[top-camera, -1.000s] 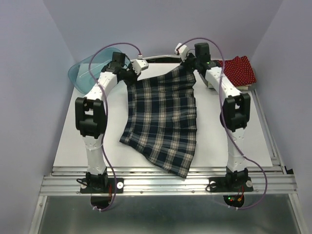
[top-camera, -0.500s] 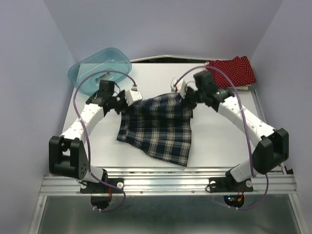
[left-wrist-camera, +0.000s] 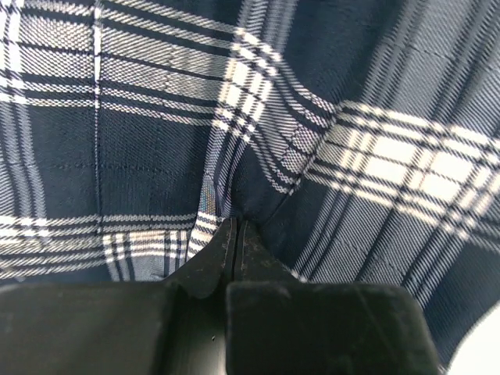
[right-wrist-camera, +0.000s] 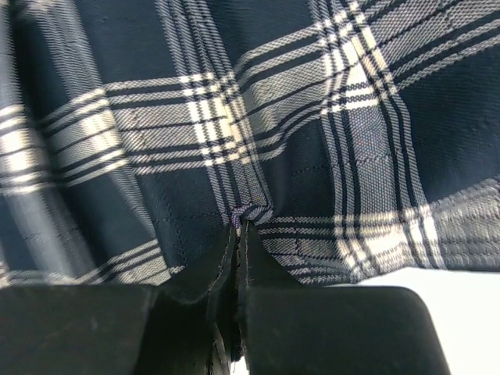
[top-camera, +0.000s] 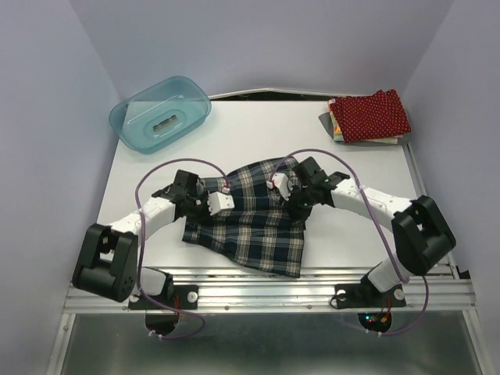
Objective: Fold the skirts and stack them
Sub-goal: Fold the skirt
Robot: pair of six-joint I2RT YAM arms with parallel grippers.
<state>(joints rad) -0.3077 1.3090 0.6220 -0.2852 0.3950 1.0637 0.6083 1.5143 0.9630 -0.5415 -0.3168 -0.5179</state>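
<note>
At the table's near middle: a navy-green-white plaid cloth skirt [top-camera: 248,230] lay on the white table [top-camera: 367,187], with its far edge down.
Left gripper [top-camera: 223,191] [left-wrist-camera: 237,234]: pinched tight on the plaid's left side.
Right gripper [top-camera: 291,199] [right-wrist-camera: 238,234]: pinched tight on the plaid's right side.
Far right corner: a dark red, white-dotted cloth skirt [top-camera: 371,116] lay folded.
Change: a second before, both grippers held the plaid stretched long near the far edge. They had since come nearer and lower, and the cloth was shorter.
</note>
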